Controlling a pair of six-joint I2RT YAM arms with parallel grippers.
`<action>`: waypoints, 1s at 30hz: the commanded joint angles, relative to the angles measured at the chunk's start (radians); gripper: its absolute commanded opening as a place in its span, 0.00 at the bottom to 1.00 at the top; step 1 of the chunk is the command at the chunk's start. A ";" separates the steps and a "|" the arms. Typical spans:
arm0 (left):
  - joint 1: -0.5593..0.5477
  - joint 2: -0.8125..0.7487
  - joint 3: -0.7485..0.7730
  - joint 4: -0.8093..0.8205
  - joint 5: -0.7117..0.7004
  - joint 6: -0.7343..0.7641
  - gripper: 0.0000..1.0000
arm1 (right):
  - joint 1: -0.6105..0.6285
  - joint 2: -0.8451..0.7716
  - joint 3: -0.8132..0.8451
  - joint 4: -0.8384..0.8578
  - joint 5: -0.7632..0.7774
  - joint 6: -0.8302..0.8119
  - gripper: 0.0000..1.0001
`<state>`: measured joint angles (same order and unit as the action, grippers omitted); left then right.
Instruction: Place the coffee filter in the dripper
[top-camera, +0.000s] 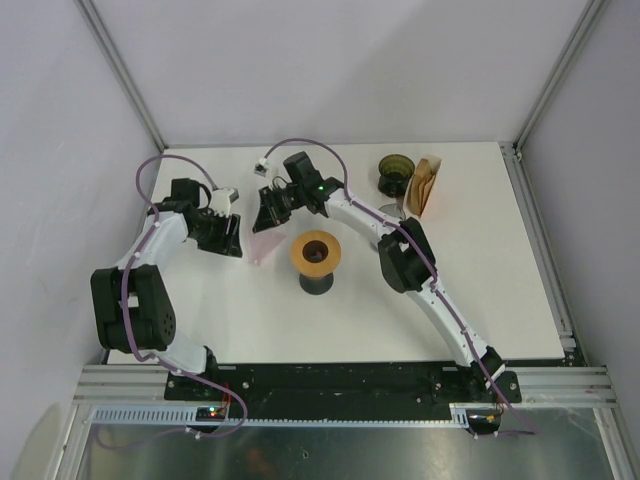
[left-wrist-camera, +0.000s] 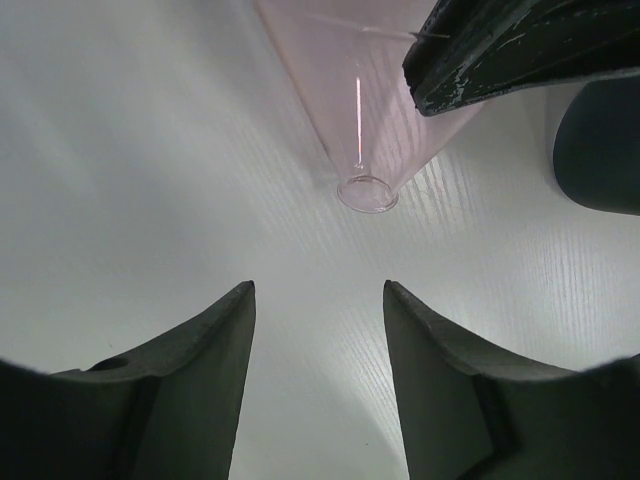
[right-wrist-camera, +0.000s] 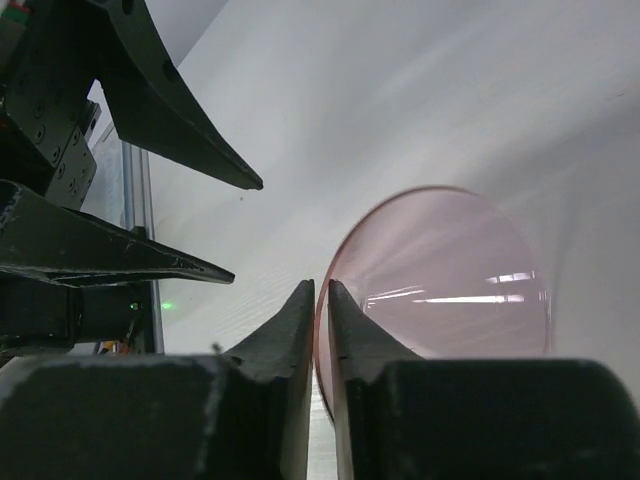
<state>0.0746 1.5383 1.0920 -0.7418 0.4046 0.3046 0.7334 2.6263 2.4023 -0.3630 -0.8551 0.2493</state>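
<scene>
Two arms meet over the left half of the white bench (top-camera: 480, 270), where a pink cone (top-camera: 264, 246) of see-through material is held in the air.

The right gripper (top-camera: 265, 222) reaches across from the right, and its fingers (right-wrist-camera: 300, 320) are clenched on the cone's wide rim. In the right wrist view only a thin slit shows between them, and the rim edge of the pink cone (right-wrist-camera: 450, 270) sits in that slit. The cone's mouth faces that camera.

The left gripper (top-camera: 235, 245) sits just left of the cone, low over the bench. Its fingers (left-wrist-camera: 215, 340) are spread wide and released, with only bare bench between them. In the left wrist view the pink cone (left-wrist-camera: 350, 100) narrows to a small clear round tip that points toward that gripper (left-wrist-camera: 318, 290) and lies a little beyond the fingertips, apart from them.

Just right of the cone stands an orange-topped stand (top-camera: 316, 252) with a dark base, upright near the middle of the bench.

Brown paper filters (top-camera: 428, 187) stand on edge in a stack at the far right of the bench, well apart from the cone. A dark green cup (top-camera: 396, 172) sits just left of them.
</scene>
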 joint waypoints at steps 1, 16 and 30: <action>0.004 -0.032 0.007 0.017 0.015 0.003 0.59 | 0.006 -0.027 -0.005 0.031 -0.018 -0.023 0.07; 0.052 -0.117 0.069 0.015 -0.027 0.000 0.63 | 0.006 -0.290 -0.050 -0.068 0.183 -0.212 0.00; 0.058 -0.106 0.151 -0.002 0.031 -0.022 0.65 | 0.211 -0.796 -0.338 -0.179 0.720 -0.809 0.00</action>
<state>0.1299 1.4342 1.1866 -0.7460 0.3897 0.3027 0.8345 1.9797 2.1742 -0.5148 -0.3161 -0.2882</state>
